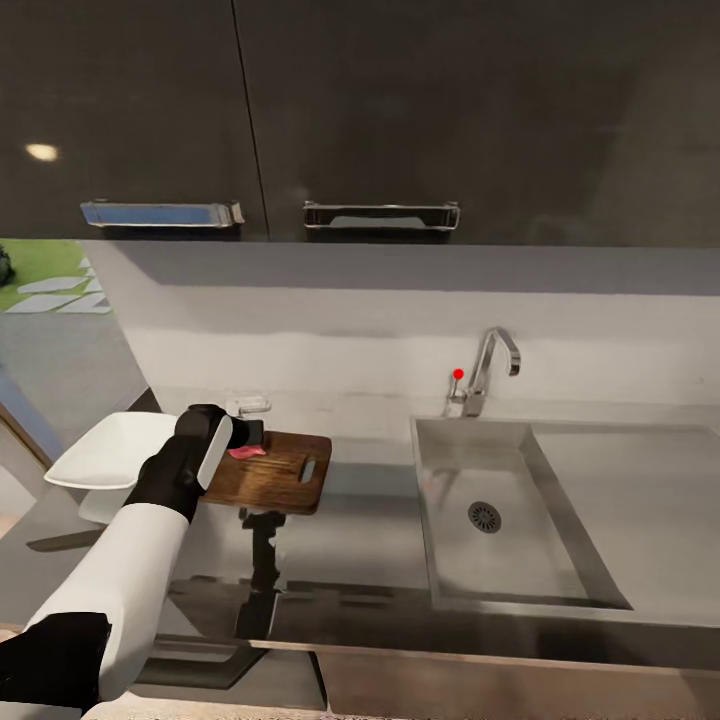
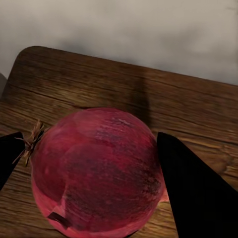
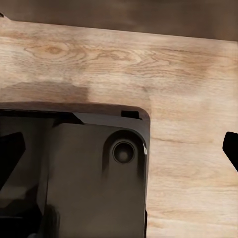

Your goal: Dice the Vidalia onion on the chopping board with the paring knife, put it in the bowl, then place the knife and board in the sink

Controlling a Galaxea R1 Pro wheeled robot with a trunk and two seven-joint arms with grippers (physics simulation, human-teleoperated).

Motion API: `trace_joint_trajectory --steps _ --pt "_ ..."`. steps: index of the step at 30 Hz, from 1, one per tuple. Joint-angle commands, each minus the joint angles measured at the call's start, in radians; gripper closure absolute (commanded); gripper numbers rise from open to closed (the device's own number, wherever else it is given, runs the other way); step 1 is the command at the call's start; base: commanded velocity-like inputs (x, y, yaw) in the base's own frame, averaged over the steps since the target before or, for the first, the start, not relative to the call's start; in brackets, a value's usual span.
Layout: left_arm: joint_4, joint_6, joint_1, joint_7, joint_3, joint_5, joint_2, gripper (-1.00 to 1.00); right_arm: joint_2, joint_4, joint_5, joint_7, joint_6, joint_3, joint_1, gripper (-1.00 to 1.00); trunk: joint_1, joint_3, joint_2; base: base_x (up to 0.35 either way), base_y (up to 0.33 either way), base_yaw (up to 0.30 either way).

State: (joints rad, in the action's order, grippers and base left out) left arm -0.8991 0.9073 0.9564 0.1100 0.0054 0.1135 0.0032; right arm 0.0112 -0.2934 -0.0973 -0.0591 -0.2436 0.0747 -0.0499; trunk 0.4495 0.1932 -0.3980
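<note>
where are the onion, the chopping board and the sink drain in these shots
onion (image 2: pixel 96 171): left wrist view, middle of its red skin, between the dark fingers.
chopping board (image 1: pixel 285 478): head view, bare wood beside the handle hole.
sink drain (image 1: pixel 485 516): head view, centre of the round grate in the basin floor.

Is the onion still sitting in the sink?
No, the onion sits on the chopping board between the left gripper fingers; the sink holds nothing.

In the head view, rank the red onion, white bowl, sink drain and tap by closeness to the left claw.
1. Round dark-red onion: between the left claw's fingers, on the brown wooden chopping board.
2. White squarish bowl: just beside the arm, outward.
3. Round drain: in the grey steel sink, across the counter.
4. Chrome tap: too close to the drain to call.
</note>
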Motion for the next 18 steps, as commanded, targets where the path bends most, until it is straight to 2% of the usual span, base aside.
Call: trace_joint_trajectory --steps 1,18 --pt "-0.001 0.004 0.001 0.008 0.0 0.009 0.0 1.0 0.0 0.0 -0.01 -0.005 -0.003 0.008 -0.001 -1.0 0.0 0.004 -0.002 0.0 0.0 0.0" --pt "0.015 0.003 0.001 0.007 -0.001 0.01 0.0 1.0 0.0 0.0 -0.01 -0.005 -0.003 0.008 -0.001 -1.0 0.0 0.026 -0.002 0.0 0.0 0.0"
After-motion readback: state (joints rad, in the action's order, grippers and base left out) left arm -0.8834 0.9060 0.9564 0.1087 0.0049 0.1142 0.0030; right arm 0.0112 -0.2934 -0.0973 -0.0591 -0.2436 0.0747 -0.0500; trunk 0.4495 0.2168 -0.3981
